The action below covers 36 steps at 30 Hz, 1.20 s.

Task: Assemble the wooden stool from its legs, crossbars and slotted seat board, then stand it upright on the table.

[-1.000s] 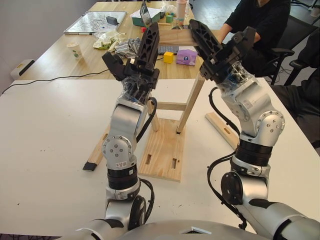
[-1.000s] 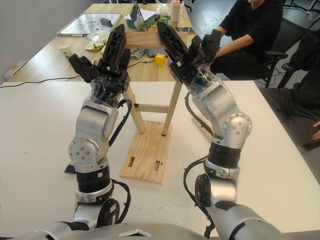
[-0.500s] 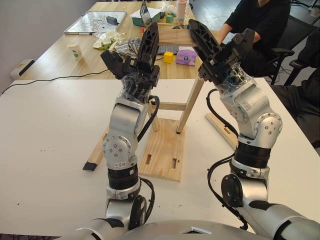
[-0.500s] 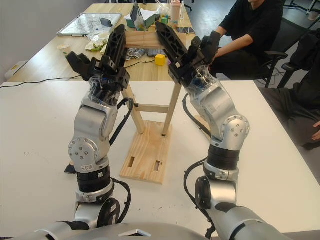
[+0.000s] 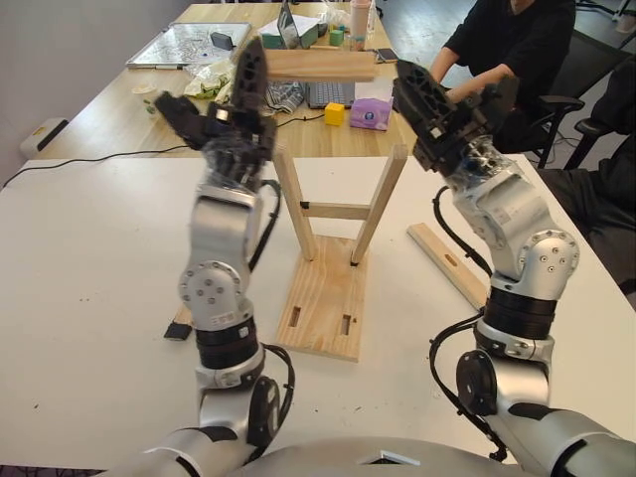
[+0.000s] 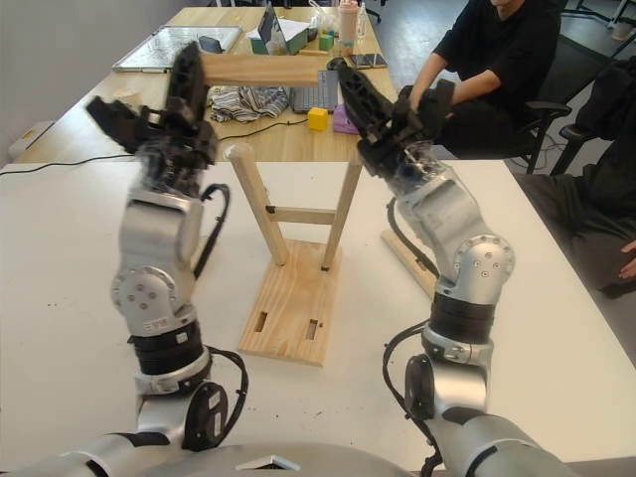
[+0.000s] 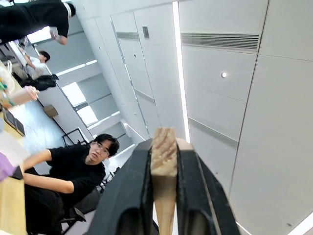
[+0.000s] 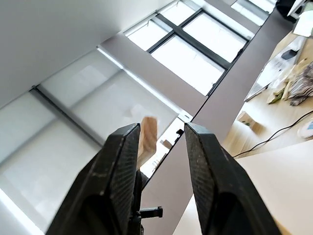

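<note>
Stool half built — two legs (image 5: 296, 204) stand in the seat board (image 5: 320, 290); my left jaws clench a crossbar (image 5: 318, 65), right jaws seemingly released — loose piece (image 5: 449, 260) unfitted.

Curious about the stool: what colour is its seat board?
Pale wood seat board; clearest in left eye view.

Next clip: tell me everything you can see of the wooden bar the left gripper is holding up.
The wooden bar is a straight, squared strip of pale, bare-looking wood. It lies roughly level in the air, above and clear of the leg frame standing on the seat board. The left gripper is shut on one end, its black fingers pressing both faces. The other end sits by the right gripper, which is open; whether it touches a finger cannot be told.
</note>
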{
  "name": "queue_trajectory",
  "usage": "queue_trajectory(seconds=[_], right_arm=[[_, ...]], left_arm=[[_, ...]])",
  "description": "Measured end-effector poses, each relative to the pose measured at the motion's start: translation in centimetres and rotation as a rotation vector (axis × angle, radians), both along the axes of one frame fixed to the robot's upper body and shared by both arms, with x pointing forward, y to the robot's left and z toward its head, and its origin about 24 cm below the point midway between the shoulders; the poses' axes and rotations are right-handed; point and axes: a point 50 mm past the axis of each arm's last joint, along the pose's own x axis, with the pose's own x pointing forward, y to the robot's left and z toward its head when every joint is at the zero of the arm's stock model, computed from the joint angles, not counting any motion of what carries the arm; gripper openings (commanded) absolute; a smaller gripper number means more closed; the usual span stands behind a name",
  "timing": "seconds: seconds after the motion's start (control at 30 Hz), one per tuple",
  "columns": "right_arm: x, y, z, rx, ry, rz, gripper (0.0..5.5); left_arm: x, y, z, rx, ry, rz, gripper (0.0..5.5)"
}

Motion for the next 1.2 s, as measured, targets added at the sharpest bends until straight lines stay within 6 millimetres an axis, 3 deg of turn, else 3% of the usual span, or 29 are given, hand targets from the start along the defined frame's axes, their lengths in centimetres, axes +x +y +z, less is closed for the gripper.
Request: queue_trajectory(seconds=[0.13,0.2,0.27,0.33,0.37,0.5,1.2], right_arm=[[0.6,-4.2,-0.2,-0.053,-0.002,-0.168,1.64],[0.6,-6.2,-0.3,-0.058,-0.009,-0.257,1.64],[0.5,-7.6,-0.6,-0.073,-0.014,-0.324,1.64],[0.6,-7.9,-1.4,-0.105,-0.003,-0.343,1.64],[0.6,-7.8,-1.7,-0.121,0.001,-0.345,1.64],[0.7,-7.6,-2.6,-0.16,0.005,-0.337,1.64],[0.9,-7.1,-3.8,-0.21,0.034,-0.297,1.64]], left_arm=[[-2.7,10.5,1.3,0.252,-0.015,0.328,0.37],[-4.3,14.4,-0.5,0.463,0.1,0.413,0.37],[-5.1,16.4,-4.8,0.694,0.298,0.419,0.37],[-5.6,16.4,-9.1,0.867,0.45,0.338,0.37],[-5.6,16.3,-10.4,0.918,0.485,0.3,0.37],[-4.9,16.0,-13.5,1.037,0.545,0.222,0.37],[-5.0,14.6,-14.2,1.055,0.498,0.189,0.37]])
